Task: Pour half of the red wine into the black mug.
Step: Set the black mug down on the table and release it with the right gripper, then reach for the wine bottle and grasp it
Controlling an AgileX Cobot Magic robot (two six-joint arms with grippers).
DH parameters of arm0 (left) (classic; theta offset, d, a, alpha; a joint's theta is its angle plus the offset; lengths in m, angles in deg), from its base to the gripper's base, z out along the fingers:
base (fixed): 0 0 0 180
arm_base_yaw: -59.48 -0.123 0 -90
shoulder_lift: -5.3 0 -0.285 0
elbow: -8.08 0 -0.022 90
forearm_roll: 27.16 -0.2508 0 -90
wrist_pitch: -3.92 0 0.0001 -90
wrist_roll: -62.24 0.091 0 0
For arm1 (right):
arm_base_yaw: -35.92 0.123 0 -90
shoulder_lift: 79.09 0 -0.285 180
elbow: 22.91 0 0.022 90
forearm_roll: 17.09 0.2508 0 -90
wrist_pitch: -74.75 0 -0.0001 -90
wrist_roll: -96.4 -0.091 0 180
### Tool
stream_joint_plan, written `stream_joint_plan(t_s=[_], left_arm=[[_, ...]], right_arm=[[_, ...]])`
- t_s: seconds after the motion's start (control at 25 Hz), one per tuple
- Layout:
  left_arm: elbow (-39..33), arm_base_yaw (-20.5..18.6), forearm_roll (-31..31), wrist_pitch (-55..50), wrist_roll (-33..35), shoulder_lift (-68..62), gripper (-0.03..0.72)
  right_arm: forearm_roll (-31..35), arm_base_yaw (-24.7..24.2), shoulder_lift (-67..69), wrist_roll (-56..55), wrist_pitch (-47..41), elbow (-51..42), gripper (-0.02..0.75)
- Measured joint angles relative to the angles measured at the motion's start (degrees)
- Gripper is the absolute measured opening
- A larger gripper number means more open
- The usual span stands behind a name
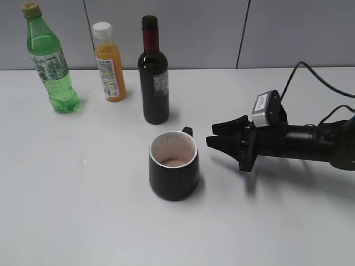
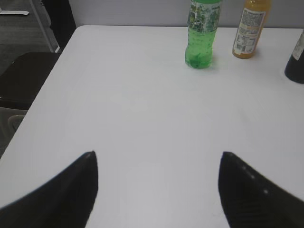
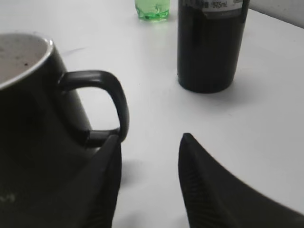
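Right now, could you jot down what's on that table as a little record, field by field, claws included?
table: white
wine bottle: upright, uncapped, behind the mug
mug: black, pinkish liquid inside, handle toward the right claw
juice bottle: orange, white cap, left of the wine bottle
green bottle: far left, capped
right claw: open beside the mug handle, holding nothing
left claw: open, empty, over bare table

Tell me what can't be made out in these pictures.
- Level in the wine bottle: the dark glass hides it in the exterior view; the right wrist view cuts off its top.
- Small print on the orange juice bottle and green bottle: too small.
- Black mug: cut off by the left edge in the right wrist view.
- Left tool: absent from the exterior view.
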Motion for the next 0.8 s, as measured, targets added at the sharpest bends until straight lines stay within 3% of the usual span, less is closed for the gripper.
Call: stream_joint_plan(t_s=[0.36, 0.52, 0.64, 0.8], left_arm=[[0.0, 0.0, 0.0, 0.0, 0.0, 0.0, 0.589], [0.0, 0.0, 0.0, 0.0, 0.0, 0.0, 0.589], [0.0, 0.0, 0.0, 0.0, 0.0, 0.0, 0.589], [0.0, 0.0, 0.0, 0.0, 0.0, 0.0, 0.589]], right_arm=[[-8.65, -12.48, -4.86, -0.24, 0.16, -1.71, 0.319], [-7.97, -18.2, -5.6, -0.35, 0.16, -1.71, 0.326], [1.97, -19.88, -5.65, 1.09, 0.16, -1.71, 0.349], [27.17, -19.58, -5.65, 9.8, 0.22, -1.71, 0.432]])
